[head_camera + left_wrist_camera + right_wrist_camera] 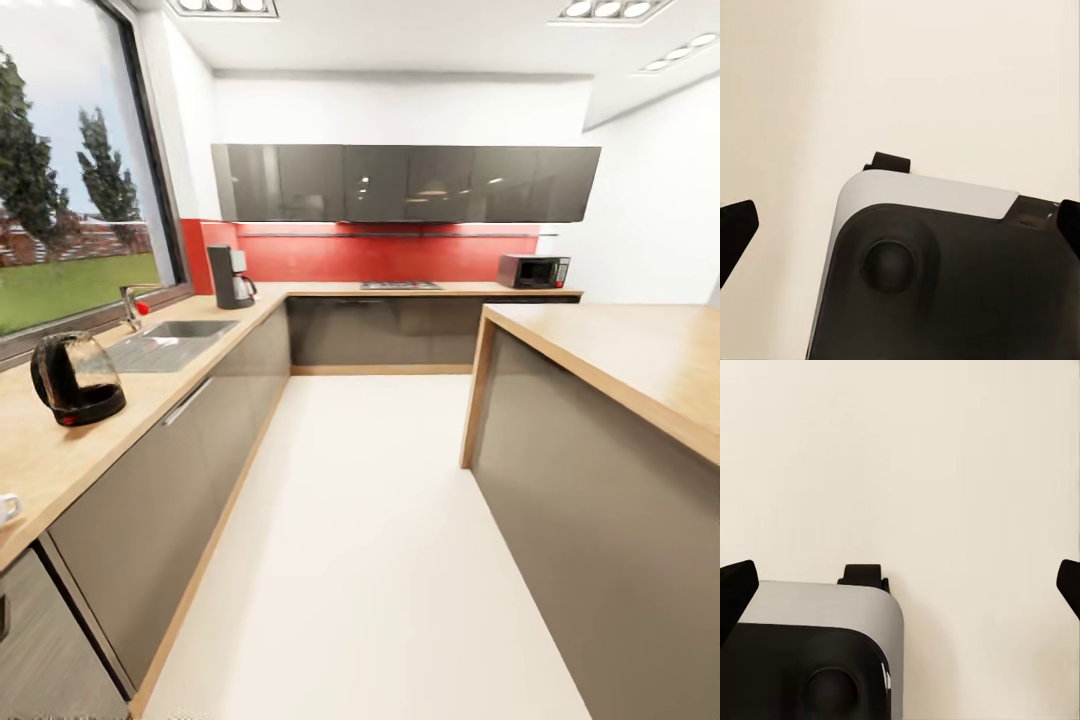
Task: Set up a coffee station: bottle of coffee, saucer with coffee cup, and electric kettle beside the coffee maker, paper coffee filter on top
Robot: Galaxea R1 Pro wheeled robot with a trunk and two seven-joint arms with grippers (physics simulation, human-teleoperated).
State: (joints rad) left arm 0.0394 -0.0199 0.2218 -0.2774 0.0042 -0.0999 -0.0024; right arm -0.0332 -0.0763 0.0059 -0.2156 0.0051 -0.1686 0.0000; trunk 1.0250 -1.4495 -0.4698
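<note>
**Currently: kitchen survey, both sets of fingers empty over the floor**

- Left fingers [900, 225]: spread wide in the left wrist view, dark tips at either edge of the frame, nothing between them. Beyond them lies pale floor [907, 75] and a corner of the robot base [945, 285], dark with a grey rim.
- Right fingers [900, 585]: likewise spread wide in the right wrist view, holding nothing. Past them, cream floor and another corner of the base.
- Electric kettle [76, 378]: black base, dark clear body, upright on the wooden tabletop [60, 450] along the window side, well away from both sets of fingers and near the sink.
- Coffee maker [230, 277]: dark, upright at the far corner of the same tabletop, against the red backsplash [400, 255], well apart from the kettle.
- Coffee cup [6, 508]: a white edge with handle at the frame's left border on the tabletop; mostly cut off.
- Sink [170, 340] with tap [132, 305]: set into the tabletop between kettle and coffee maker.
- Microwave [534, 271]: at the far end of the back tabletop.
- Hob [400, 285]: flush in the back tabletop.
- Wall cabinets [405, 183]: glossy grey, above the backsplash.
- Island [620, 360]: wooden top, grey sides.
- Window [70, 180]: grass and trees outside.
</note>
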